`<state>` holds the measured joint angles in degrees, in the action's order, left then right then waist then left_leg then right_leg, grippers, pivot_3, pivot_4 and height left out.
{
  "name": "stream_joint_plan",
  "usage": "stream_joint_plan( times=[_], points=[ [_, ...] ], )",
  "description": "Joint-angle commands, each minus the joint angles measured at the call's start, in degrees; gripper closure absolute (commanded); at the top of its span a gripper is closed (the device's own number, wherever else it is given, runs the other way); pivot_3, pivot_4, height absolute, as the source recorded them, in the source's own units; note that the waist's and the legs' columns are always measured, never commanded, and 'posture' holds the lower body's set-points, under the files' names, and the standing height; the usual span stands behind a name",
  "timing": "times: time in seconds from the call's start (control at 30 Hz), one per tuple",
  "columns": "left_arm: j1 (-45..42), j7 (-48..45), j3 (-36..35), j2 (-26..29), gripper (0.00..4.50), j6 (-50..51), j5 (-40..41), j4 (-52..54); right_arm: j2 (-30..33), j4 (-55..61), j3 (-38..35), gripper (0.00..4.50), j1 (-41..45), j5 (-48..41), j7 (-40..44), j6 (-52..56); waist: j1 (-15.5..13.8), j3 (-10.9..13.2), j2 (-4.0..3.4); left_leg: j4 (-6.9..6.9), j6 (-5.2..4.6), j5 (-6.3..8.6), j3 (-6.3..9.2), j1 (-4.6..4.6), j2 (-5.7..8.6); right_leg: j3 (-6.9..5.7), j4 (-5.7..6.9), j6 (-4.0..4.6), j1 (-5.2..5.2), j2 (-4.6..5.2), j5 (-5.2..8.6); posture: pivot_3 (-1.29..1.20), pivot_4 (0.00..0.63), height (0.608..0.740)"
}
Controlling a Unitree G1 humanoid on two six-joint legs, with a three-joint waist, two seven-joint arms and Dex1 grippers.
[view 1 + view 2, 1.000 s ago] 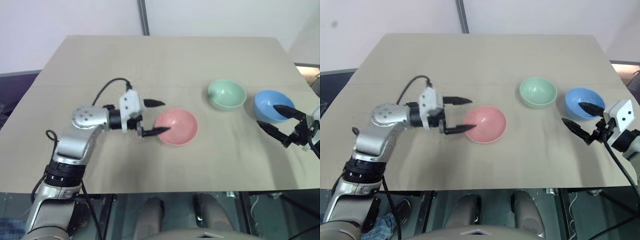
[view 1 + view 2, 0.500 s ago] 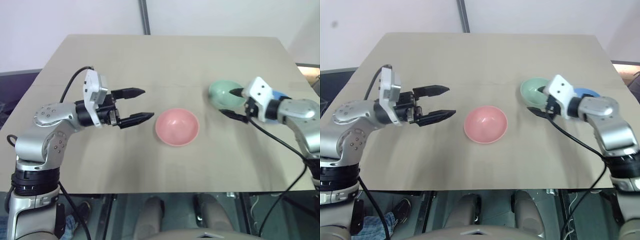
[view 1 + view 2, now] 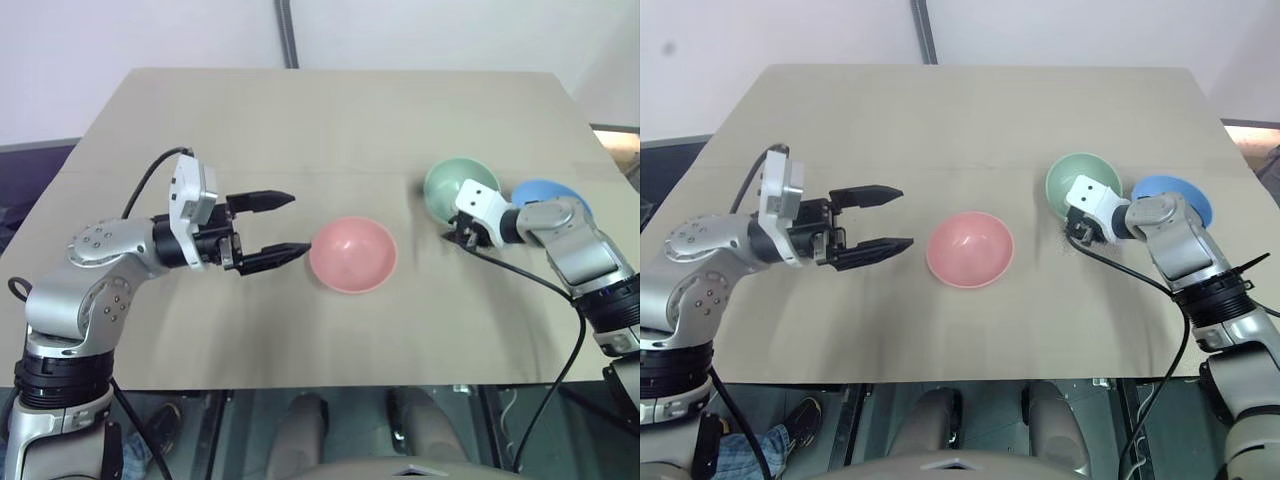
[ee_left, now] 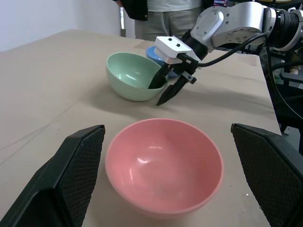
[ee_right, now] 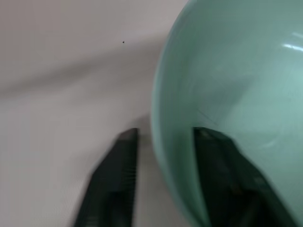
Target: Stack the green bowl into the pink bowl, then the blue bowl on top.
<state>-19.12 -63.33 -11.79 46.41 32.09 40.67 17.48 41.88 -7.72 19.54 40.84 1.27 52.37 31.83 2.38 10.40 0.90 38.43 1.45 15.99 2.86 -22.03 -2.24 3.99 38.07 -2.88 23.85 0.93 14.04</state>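
The pink bowl point(image 3: 353, 254) sits upright at the table's middle. My left gripper point(image 3: 297, 222) hangs open just left of it, level and pointing at it, holding nothing. The green bowl point(image 3: 458, 186) stands to the right, slightly tipped. My right gripper point(image 3: 460, 236) is at its near rim, with one finger point(image 5: 222, 175) inside and the other finger point(image 5: 113, 179) outside, closing on the wall. The left wrist view shows the right gripper's fingers still apart astride the green bowl's rim. The blue bowl point(image 3: 552, 192) lies further right, partly hidden behind my right arm.
The tan table point(image 3: 330, 120) has open surface at the back and along the front. Its front edge runs close below both arms. A person point(image 4: 165, 14) stands past the table's right end.
My right gripper swung from beside the blue bowl to the green bowl's near rim and is closing there. The left gripper drew back from the pink bowl, staying open.
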Motion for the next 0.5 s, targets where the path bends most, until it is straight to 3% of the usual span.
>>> stream_joint_plan(
  times=[0.03, 0.23, 0.5],
  points=[
    [-0.38, 0.3, -1.4, 0.68, 0.0, -0.97, 0.42, 1.73, -0.13, 0.57, -1.16, 4.49, 1.3, 0.56, 0.52, -0.14, 0.06, -0.01, 0.02, 0.01, 0.0, 0.0, -0.02, 0.03, 0.0, 0.02, 0.02, 0.0, -0.01, 0.0, 0.0, 0.0, 0.15, 0.74],
    [-0.93, -0.06, -0.85, 0.74, 0.0, -1.2, 0.28, 1.22, -1.04, 2.6, -2.4, 4.49, 1.85, 0.92, 0.12, -2.78, -0.03, -0.02, 0.03, 0.0, 0.0, 0.0, 0.01, 0.04, -0.01, -0.01, -0.02, 0.0, -0.07, -0.01, 0.0, 0.0, 0.15, 0.74],
    [-1.16, -1.2, -0.39, 1.38, 0.0, -2.2, -1.13, -1.77, -1.43, 21.67, -2.48, 4.49, 4.27, -3.8, 4.86, 3.05, -0.02, 0.02, -0.04, -0.04, 0.0, 0.0, 0.04, -0.04, -0.03, -0.02, -0.01, 0.01, 0.06, -0.02, 0.0, 0.0, 0.15, 0.74]
  ],
)
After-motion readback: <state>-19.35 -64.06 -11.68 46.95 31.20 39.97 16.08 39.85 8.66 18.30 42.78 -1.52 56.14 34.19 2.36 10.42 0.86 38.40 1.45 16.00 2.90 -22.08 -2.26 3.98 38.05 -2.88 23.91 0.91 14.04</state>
